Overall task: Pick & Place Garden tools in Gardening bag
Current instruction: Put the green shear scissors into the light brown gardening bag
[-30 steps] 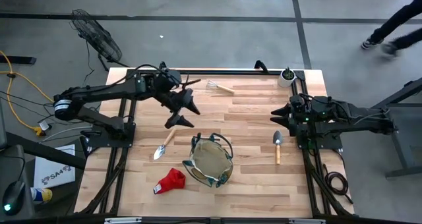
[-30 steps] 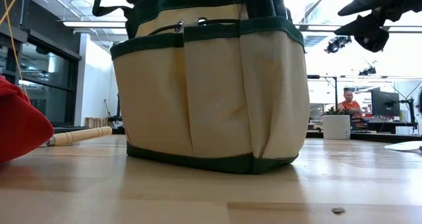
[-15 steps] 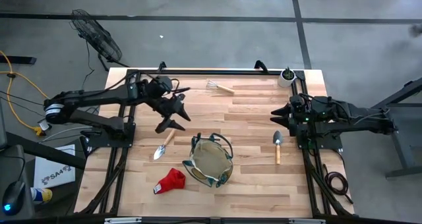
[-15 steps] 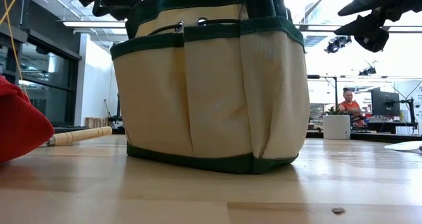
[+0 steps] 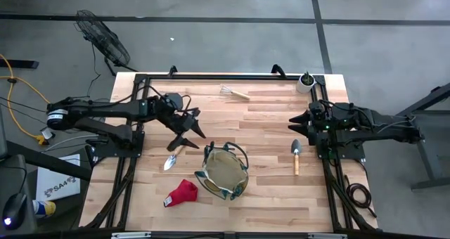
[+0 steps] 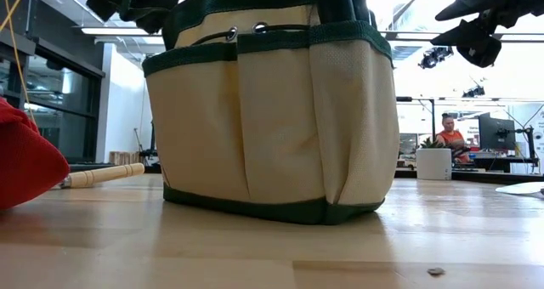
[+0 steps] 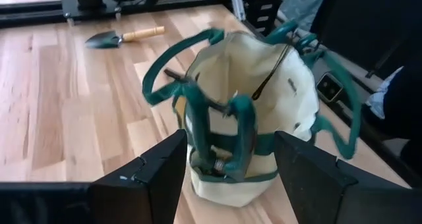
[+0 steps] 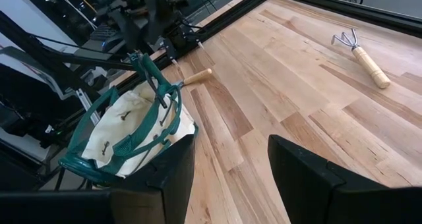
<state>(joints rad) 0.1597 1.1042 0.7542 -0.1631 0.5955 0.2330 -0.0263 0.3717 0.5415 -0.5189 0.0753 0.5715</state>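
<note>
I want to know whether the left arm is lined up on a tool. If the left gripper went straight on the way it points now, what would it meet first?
Probably the gardening bag: it sits dead ahead between the open fingers of the left gripper, not a tool. Depth is unclear.

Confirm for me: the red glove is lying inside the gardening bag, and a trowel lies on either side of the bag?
Not quite. The high view shows the red glove on the table beside the gardening bag, not inside it. A trowel does lie on either side.

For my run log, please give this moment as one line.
left end effector: open, above trowel | right end effector: open, waiting | gardening bag: upright
</note>
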